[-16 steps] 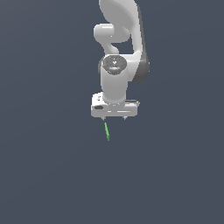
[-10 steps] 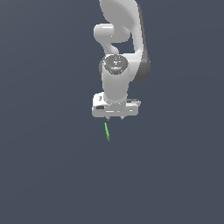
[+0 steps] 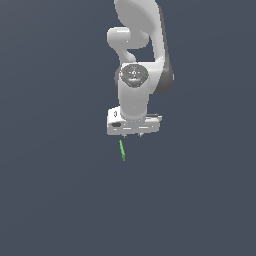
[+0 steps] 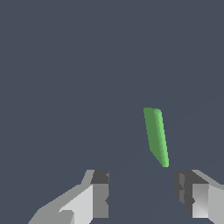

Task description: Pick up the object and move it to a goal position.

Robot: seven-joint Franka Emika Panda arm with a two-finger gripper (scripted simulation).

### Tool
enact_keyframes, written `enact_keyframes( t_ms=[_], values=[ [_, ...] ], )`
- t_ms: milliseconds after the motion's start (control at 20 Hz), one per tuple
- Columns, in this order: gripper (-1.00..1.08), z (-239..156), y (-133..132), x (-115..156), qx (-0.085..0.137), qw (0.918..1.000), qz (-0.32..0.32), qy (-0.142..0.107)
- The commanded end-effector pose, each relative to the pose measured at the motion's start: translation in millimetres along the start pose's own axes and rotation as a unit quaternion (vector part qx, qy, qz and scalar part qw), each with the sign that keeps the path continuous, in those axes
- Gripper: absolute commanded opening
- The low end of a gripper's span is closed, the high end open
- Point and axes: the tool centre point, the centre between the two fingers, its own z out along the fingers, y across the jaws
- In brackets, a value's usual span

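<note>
The white arm [image 3: 137, 55] hangs over a bare grey floor [image 3: 55, 200], its gripper [image 3: 132, 135] pointing down with the fingers [image 4: 100, 194] spread apart and nothing between them. The green stick [image 3: 122, 150] lies just below the gripper, ahead of the fingertips and nearer one finger than the other, not touched. By the look of it nothing is done yet: the grasp, the lift and the carry to the goal all remain

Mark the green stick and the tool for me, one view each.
green stick [image 4: 156, 136], wrist view, middle of its length.
tool [image 3: 132, 135], exterior view, midway between its short fingertips, above the stick.
</note>
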Motion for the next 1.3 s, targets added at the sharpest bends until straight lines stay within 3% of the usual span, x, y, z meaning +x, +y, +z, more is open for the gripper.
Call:
enact_keyframes(
  t_ms=[0, 450, 850, 1250],
  values=[
    [0.28, 2.7, 1.7, 2.6, -0.002, 1.0000, -0.008, -0.005],
    [0.28, 23.3, 14.7, 20.9, -0.011, 0.9965, -0.070, -0.045],
    [0.28, 49.2, 32.0, 37.2, -0.018, 0.9861, -0.138, -0.091],
    [0.28, 63.2, 41.6, 43.5, -0.020, 0.9783, -0.171, -0.116]
  ],
)
